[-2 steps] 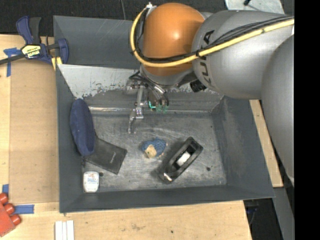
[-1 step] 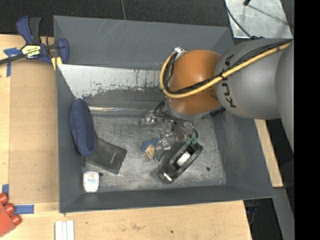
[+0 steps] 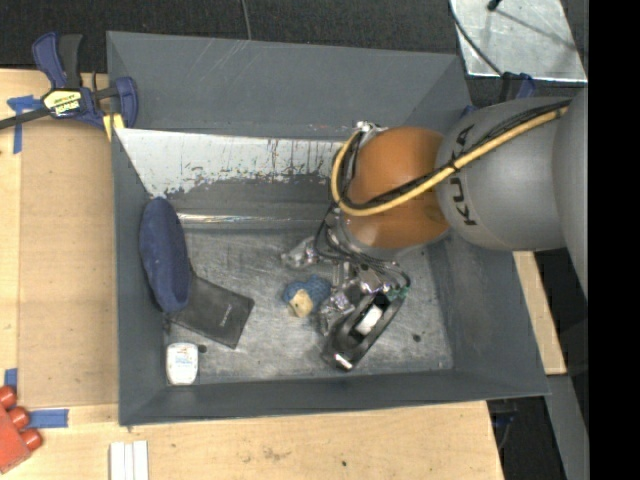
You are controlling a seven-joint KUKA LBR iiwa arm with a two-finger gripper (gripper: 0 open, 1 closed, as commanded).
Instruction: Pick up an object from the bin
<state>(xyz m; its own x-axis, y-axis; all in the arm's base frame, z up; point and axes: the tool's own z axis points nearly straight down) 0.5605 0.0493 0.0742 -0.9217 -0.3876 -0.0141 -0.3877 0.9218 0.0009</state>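
Observation:
My gripper (image 3: 352, 273) sits low in the middle right of the bin, mostly hidden under the arm's orange cover. Just below it lies a black object with a white patch (image 3: 356, 334), slanted toward the bin's front wall. Left of the gripper rests a small blue and tan thing (image 3: 301, 297). A crumpled silvery piece (image 3: 299, 256) lies a little above that, close to the gripper's left side. Whether anything is held is hidden from view.
A long dark blue pouch (image 3: 165, 251) leans along the left wall. A flat black wallet-like piece (image 3: 213, 313) lies beside it, and a small white round-cornered item (image 3: 181, 362) sits in the front left corner. The arm covers the bin's right side.

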